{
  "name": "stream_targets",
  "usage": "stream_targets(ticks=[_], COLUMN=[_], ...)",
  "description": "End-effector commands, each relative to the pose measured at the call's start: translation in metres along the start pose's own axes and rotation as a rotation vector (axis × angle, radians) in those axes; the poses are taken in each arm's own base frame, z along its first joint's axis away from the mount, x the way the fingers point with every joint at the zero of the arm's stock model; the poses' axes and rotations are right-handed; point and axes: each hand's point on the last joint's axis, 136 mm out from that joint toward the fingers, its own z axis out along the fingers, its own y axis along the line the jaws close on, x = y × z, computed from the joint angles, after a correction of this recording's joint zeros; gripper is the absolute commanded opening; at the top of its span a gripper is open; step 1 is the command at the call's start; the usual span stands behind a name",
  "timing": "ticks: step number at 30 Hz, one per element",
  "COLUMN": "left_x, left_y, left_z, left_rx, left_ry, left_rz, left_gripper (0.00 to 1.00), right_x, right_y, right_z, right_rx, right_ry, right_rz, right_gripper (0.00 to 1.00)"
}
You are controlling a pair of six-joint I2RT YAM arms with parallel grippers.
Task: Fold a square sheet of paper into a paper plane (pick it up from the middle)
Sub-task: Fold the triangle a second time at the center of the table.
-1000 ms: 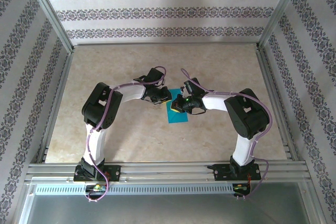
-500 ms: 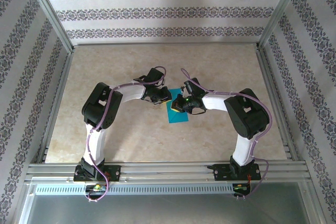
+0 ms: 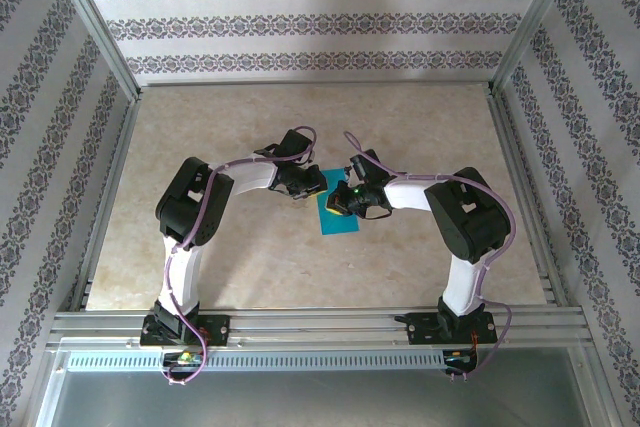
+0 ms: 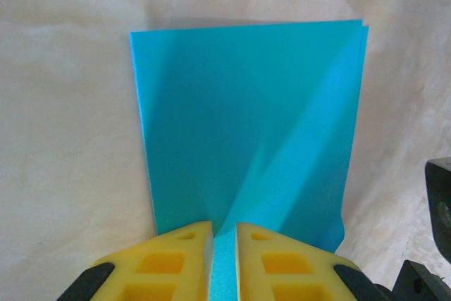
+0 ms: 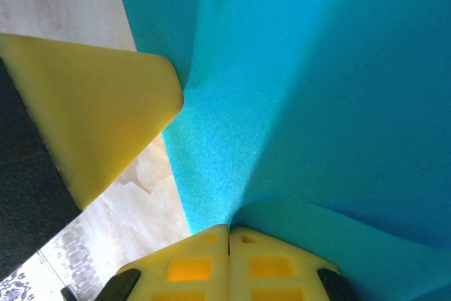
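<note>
So, the left claw [image 4: 224, 236] is nearly closed, its yellow fingers [image 4: 176, 252] slightly apart over the teal-blue sheet of paper [image 4: 246, 118]. The right claw [image 5: 228, 236] is clamped fully closed on the same sheet from the other side, with the paper bulging up in a little curl right by its tips. The two claws sit just beside each other, and one left finger is nearly against the paper next to the right one's grip. The sheet looks already doubled into a rectangle, with a diagonal line across it that I'd guess is a crease or a lifted ridge. It's lying mid-tabletop [image 3: 200, 137] between the arms, mostly flat past the pinched edge. My worry is that only the right claw grips the paper, so that any hard pull could tear it or yank it out of that claw. That curl could also get mashed into a stray crease, and the stacked layers could slide, leaving the next fold crooked.
</note>
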Motion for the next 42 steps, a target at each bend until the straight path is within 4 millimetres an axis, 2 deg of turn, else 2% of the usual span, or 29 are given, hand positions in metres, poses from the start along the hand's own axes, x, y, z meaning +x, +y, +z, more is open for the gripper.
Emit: stream_targets(ticks=[1, 27, 42], left_x=[0.012, 0.014, 0.014], left_y=[0.025, 0.028, 0.026], left_z=[0.009, 0.011, 0.009], left_rx=[-0.067, -0.071, -0.068], left_ry=[0.045, 0.051, 0.05], left_rz=[-0.035, -0.041, -0.042], left_gripper=[0.18, 0.17, 0.17], right_x=[-0.003, -0.007, -0.005], right_y=[0.003, 0.007, -0.006], right_z=[0.002, 0.002, 0.008], right_rx=[-0.014, -0.034, 0.004], right_ry=[-0.005, -0.012, 0.002], right_rz=[-0.008, -0.017, 0.004], right_gripper=[0.04, 0.04, 0.04])
